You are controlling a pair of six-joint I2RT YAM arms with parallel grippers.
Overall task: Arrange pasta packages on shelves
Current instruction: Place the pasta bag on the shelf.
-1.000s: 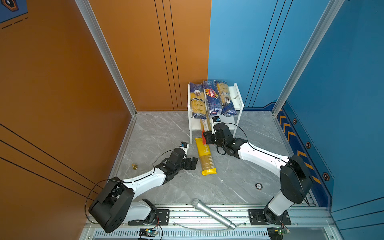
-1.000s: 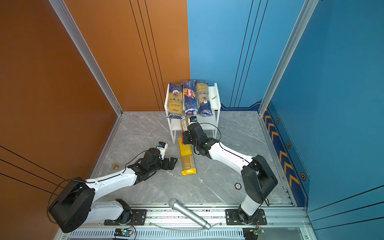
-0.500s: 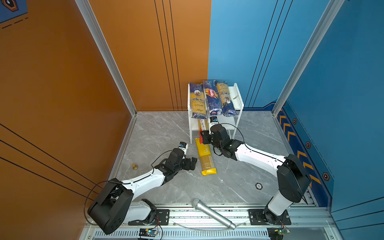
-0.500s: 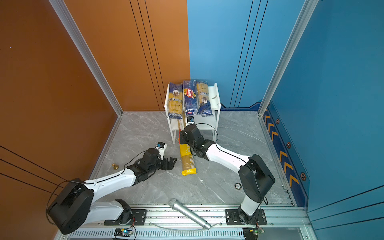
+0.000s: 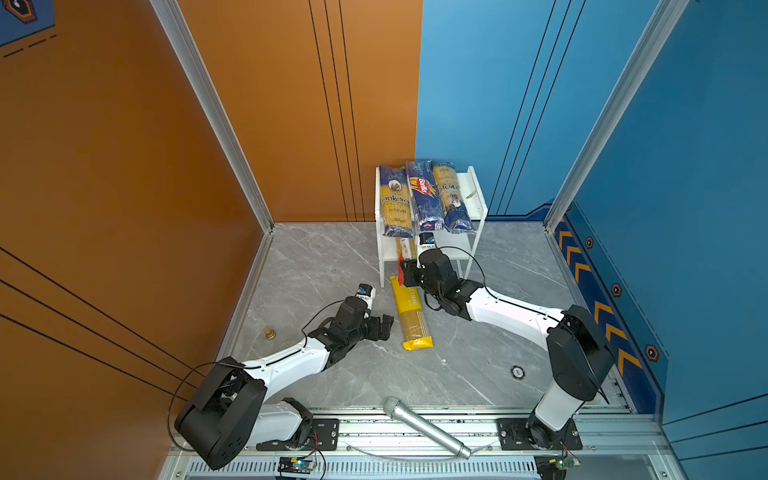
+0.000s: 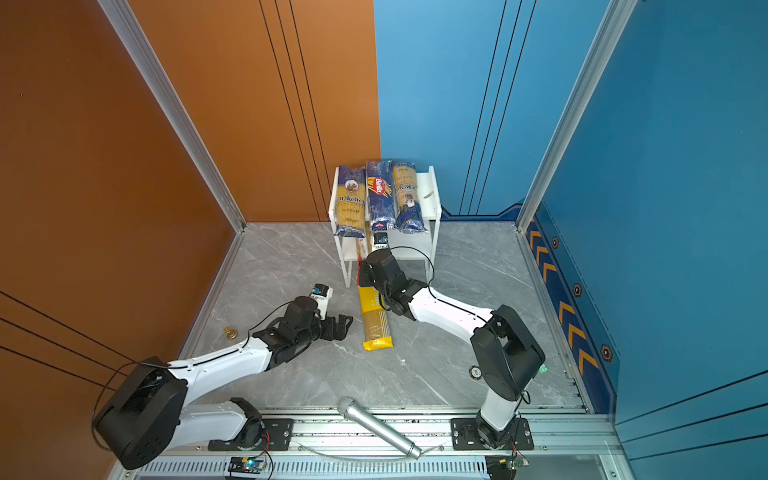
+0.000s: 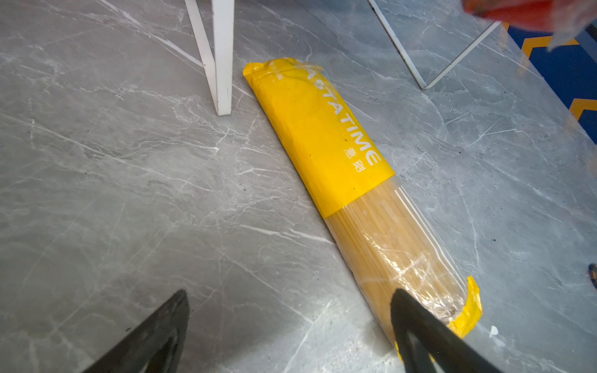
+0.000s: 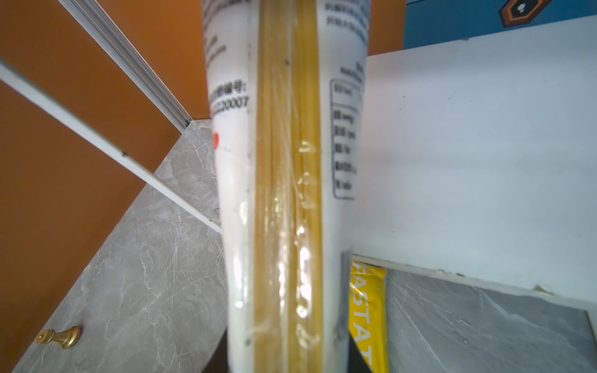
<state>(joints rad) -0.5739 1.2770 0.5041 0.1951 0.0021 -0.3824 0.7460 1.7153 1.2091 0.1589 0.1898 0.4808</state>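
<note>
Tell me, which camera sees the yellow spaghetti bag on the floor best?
The left wrist view: the yellow bag fills it nearly end to end, lettering readable. Both top views show it whole but small. The right wrist view shows only a strip beside the red-and-clear bag.

A grey marble-patterned floor (image 5: 332, 257) carries a small white two-tier rack (image 5: 472, 185). On its top board three spaghetti bags lie side by side: a blue-and-yellow "ankara" bag (image 5: 395, 203), a dark blue Barilla bag (image 5: 426, 199) and a second blue-and-yellow bag (image 5: 453, 199). A red-and-clear spaghetti bag (image 5: 404, 251) reaches over the lower board (whether it rests there cannot be told). On the floor lie a yellow spaghetti bag (image 5: 409, 311), one end just beside a rack leg, a small brass-coloured knob (image 5: 269, 333) and a round black disc (image 5: 517, 372).
</note>
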